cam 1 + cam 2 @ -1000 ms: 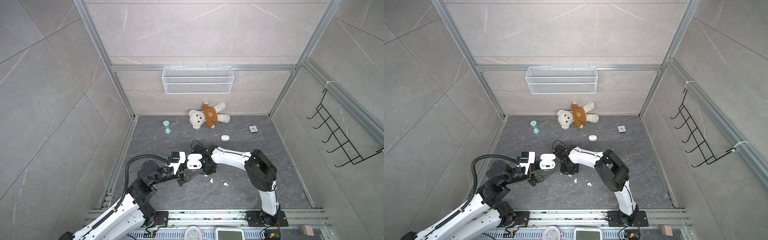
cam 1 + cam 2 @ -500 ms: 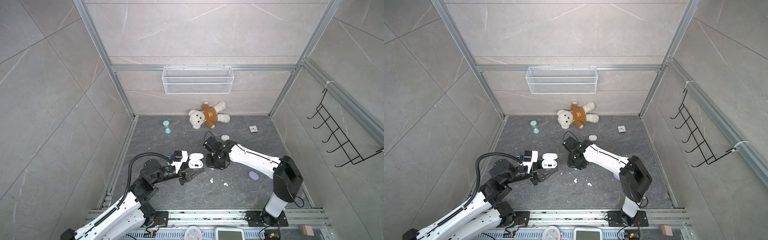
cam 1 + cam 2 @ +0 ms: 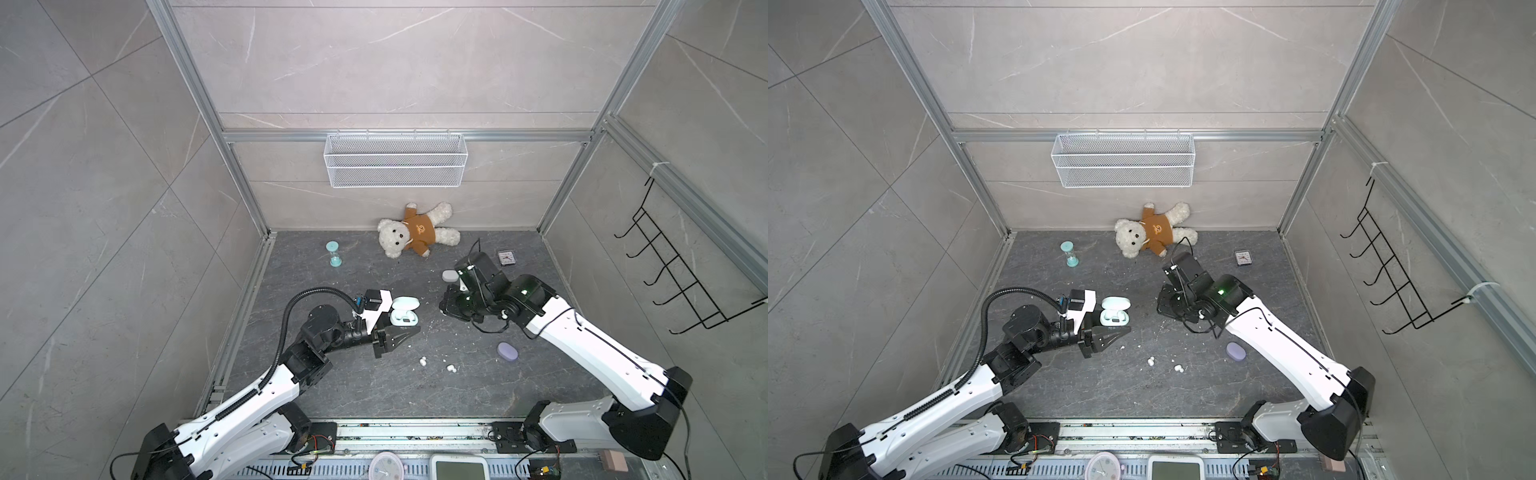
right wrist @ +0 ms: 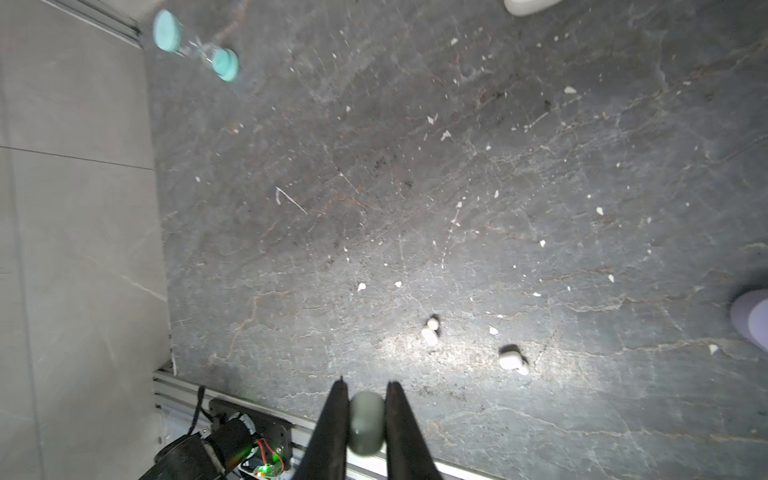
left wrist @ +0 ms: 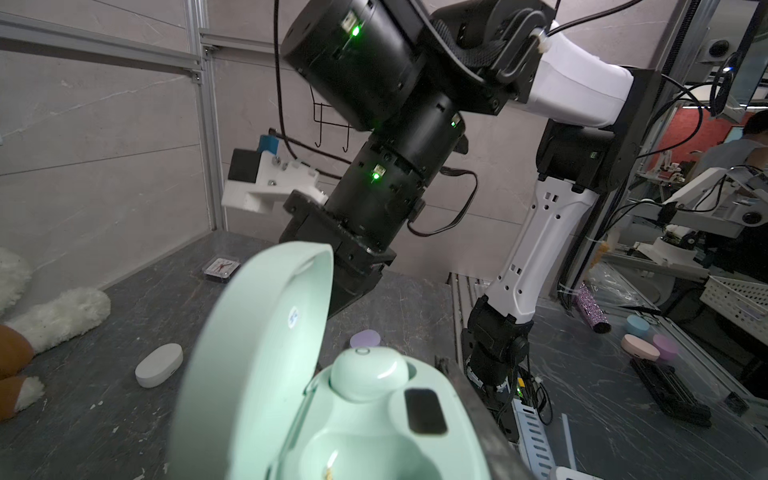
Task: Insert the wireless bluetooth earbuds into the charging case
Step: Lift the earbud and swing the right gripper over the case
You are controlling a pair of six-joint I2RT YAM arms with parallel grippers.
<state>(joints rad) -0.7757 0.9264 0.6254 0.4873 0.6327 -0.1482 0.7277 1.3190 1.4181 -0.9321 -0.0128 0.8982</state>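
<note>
The right gripper [image 4: 366,384] is pinching a mint earbud [image 4: 366,424] between its two dark fingers, up above the grey floor [image 4: 415,187]. In both top views the arm is hiding this bud. Only the right wrist camera is showing it, and it is looking dull and dark there.

The left gripper [image 3: 411,331] is holding the mint case [image 3: 403,311], and the lid is standing open. In the left wrist view only one dark finger [image 5: 478,415] is showing, pressing along the side of the case. The case is hiding the other finger, and the picture edge is cutting the case off. A second mint earbud [image 5: 368,374] is sitting in one cup of the case. The cup [image 5: 365,453] beside it is sitting empty.

A white earbud [image 3: 423,360] and a second white earbud [image 3: 450,368] are lying loose on the floor between the arms, too tiny in the top views to show their shape. A shut lilac case [image 3: 508,352] is lying near the right arm. A white case [image 3: 449,275] is peeking out beside the right wrist in a top view.

A small round sticker [image 5: 293,318] with a blue mark is sitting inside the lid, too blurry to read. The teddy bear [image 3: 395,241] is wearing a brown shirt with a little bear face on it.
</note>
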